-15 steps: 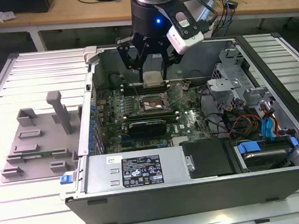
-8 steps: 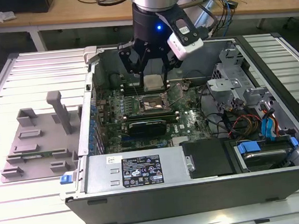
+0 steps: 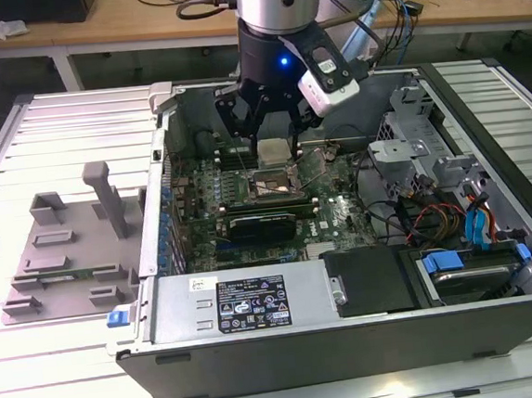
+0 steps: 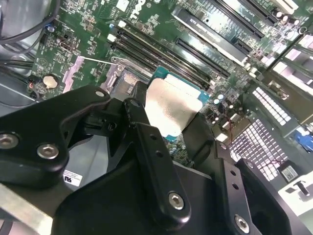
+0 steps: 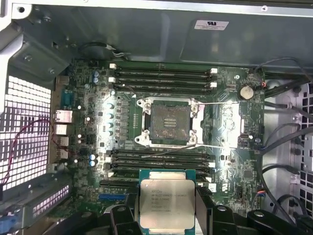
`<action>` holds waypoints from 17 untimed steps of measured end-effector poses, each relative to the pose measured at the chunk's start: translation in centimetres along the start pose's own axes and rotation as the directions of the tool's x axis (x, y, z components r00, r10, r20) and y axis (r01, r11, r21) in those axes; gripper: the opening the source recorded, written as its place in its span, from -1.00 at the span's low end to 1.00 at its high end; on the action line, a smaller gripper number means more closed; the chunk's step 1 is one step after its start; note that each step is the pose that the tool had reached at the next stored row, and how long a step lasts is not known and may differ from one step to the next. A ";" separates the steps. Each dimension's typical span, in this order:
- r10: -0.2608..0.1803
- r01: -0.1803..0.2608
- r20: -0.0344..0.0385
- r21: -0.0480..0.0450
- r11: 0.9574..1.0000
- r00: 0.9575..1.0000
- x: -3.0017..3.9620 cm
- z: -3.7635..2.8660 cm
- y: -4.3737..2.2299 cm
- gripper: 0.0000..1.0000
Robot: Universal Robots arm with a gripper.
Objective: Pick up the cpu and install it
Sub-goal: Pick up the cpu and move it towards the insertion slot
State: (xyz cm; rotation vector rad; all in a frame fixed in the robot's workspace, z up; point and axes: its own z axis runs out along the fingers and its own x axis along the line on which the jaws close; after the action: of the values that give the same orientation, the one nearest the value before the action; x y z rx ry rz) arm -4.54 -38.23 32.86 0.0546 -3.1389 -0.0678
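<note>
The slatted metal worktop [image 3: 77, 383] lies nearest in the exterior view, and an open computer case [image 3: 372, 343] is laid flat on it, its dark near wall turned to the camera. The arm [image 3: 273, 12] is seen reaching down into the case from the far side. Just behind the near wall a grey power supply [image 3: 247, 298] with a label is mounted. On the worktop towards the exterior view's left, beside the case, a grey plastic tray [image 3: 61, 254] with slots and upright posts is placed.

A green motherboard [image 3: 342, 216] is seen on the floor of the case, and in the first wrist view [image 5: 230, 122] it is viewed from straight above. Rows of black memory slots [image 5: 161, 76] are fitted on two opposite sides of the socket [image 5: 168, 122], whose dark contact field lies uncovered inside a silver frame; the socket [image 3: 274, 181] is found below the arm in the exterior view.

The claw [image 3: 269, 129] is clamped on the cpu [image 3: 273, 150], with a black finger pressed to each of two opposite edges, as seen in both wrist views [image 4: 171, 117] [image 5: 166, 215]. The cpu [image 5: 166, 200], silver top up, is held above the board, apart from the socket, over one bank of memory slots. It [image 4: 168, 107] is carried roughly level

A round coin battery [image 5: 246, 91] is seated near the slots
</note>
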 end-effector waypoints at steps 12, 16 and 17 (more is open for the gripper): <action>0.000 0.000 -0.001 0.000 1.000 1.000 -1.09 1.11 0.67 0.09; 0.000 0.000 -0.001 0.000 1.000 1.000 -1.11 1.31 1.15 0.09; 0.000 0.000 -0.001 0.000 1.000 1.000 -1.12 1.38 1.31 0.09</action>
State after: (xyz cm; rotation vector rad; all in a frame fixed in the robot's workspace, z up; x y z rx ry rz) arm -3.47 -36.83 31.54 0.0547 -3.1383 -0.0676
